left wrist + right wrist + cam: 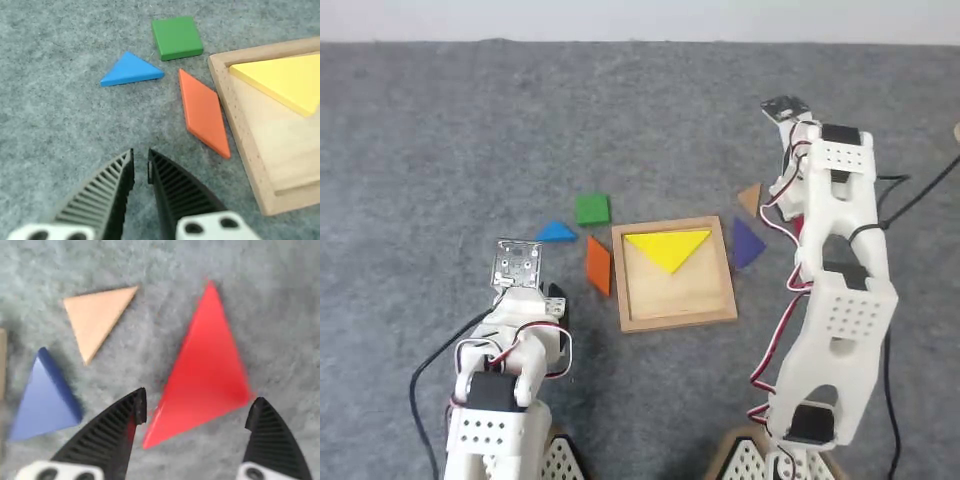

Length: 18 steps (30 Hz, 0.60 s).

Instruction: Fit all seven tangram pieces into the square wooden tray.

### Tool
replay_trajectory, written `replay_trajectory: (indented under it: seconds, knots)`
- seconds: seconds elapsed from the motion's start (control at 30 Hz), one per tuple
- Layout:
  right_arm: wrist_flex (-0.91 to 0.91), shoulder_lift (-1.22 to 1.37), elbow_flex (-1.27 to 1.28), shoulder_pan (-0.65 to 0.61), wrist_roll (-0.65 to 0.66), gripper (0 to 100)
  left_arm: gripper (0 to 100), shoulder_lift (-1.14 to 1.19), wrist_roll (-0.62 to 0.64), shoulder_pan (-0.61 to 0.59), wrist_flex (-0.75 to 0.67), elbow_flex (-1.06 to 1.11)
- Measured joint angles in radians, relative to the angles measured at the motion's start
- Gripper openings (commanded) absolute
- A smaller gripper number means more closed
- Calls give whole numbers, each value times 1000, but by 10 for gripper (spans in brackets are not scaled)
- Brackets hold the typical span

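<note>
Right claw (199,400), spread wide, brackets one edge of the red triangle (207,355).

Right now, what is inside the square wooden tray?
One piece: the yellow triangle, flat against the far rim of the tray, tip pointing toward the middle. The rest of the floor is bare wood, nothing covering it.

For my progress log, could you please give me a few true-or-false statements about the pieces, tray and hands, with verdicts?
1. The yellow triangle lies inside the tray. True.
2. The orange piece is in the tray. False: it lies on the carpet beside the tray.
3. The right hand is open over the red triangle. True.
4. The green square touches the blue triangle. False: they lie apart.
</note>
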Motion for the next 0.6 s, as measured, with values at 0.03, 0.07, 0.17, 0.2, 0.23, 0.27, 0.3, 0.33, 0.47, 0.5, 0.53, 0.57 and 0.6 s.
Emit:
replay_trajectory:
  seconds: [0.03, 0.07, 0.17, 0.2, 0.23, 0.27, 0.3, 0.33, 0.47, 0.5, 0.53, 0.57, 0.6]
  knots:
    - [-9, 0, 0, 2, 14, 321, 54, 0, 0, 0, 0, 0]
    - [-17, 0, 0, 2, 21, 321, 54, 0, 0, 0, 0, 0]
    - [-49, 8, 0, -2, 25, 319, 54, 0, 0, 0, 0, 0]
    - [-69, 23, 0, -2, 25, 319, 54, 0, 0, 0, 0, 0]
    - [-87, 40, 0, -2, 25, 319, 54, 0, 0, 0, 0, 0]
    - [-106, 58, 0, -2, 25, 319, 54, 0, 0, 0, 0, 0]
    - [-123, 74, 0, 0, 25, 319, 54, 0, 0, 0, 0, 0]
    - [-138, 83, 0, 0, 26, 318, 54, 0, 0, 0, 0, 0]
    - [-132, 106, -17, 2, 29, 318, 54, 0, 0, 0, 0, 0]
    - [-120, 106, -21, 2, 28, 318, 54, 0, 0, 0, 0, 0]
    - [-101, 106, -25, 2, 28, 318, 54, 0, 0, 0, 0, 0]
    - [-78, 107, -31, 2, 29, 318, 54, 0, 0, 0, 0, 0]
    - [-55, 107, -37, 2, 31, 318, 54, 0, 0, 0, 0, 0]
